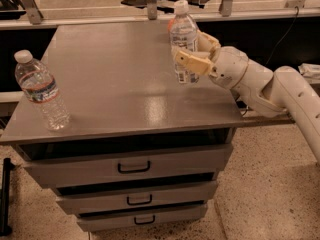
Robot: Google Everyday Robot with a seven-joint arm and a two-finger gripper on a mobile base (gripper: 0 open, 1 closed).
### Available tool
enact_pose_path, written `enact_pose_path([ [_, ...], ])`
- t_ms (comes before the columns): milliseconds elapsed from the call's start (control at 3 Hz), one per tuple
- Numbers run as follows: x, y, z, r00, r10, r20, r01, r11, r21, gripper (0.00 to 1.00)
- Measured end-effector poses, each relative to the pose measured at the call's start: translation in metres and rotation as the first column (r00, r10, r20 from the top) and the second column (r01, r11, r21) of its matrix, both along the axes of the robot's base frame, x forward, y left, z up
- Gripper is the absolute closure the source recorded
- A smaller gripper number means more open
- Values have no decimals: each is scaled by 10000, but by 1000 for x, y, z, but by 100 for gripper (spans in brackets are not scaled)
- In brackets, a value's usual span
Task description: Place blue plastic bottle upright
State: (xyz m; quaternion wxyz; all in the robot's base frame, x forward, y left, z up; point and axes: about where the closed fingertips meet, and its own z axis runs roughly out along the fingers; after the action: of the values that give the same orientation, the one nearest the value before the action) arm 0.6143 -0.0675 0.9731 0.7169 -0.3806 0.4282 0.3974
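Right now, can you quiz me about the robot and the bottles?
1. True or false: the gripper, over the table's right side, holds the blue plastic bottle.
2. How many drawer handles show below the table top?
3. The larger bottle is: A) standing front left, B) standing back right, C) lying down.
Key: 1 true; 2 three; 3 A.

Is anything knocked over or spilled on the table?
Nothing stands out. The blue plastic bottle is upright, held by the gripper over the right side of the table. The larger bottle stands upright near the front left corner, fairly close to the edge. No spill shows.
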Motion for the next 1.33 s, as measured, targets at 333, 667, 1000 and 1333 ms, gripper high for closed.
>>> enact_pose_path([
  [333, -5, -16, -16, 9998, 180, -72, -179, 9997, 165, 100],
  [667, -8, -26, -27, 9990, 417, -163, -411, 9986, 347, 100],
  [1000, -9, -33, -37, 9979, 607, -238, -594, 9969, 509, 100],
  [1333, -12, -39, -45, 9969, 727, -313, -703, 9950, 708, 83],
])
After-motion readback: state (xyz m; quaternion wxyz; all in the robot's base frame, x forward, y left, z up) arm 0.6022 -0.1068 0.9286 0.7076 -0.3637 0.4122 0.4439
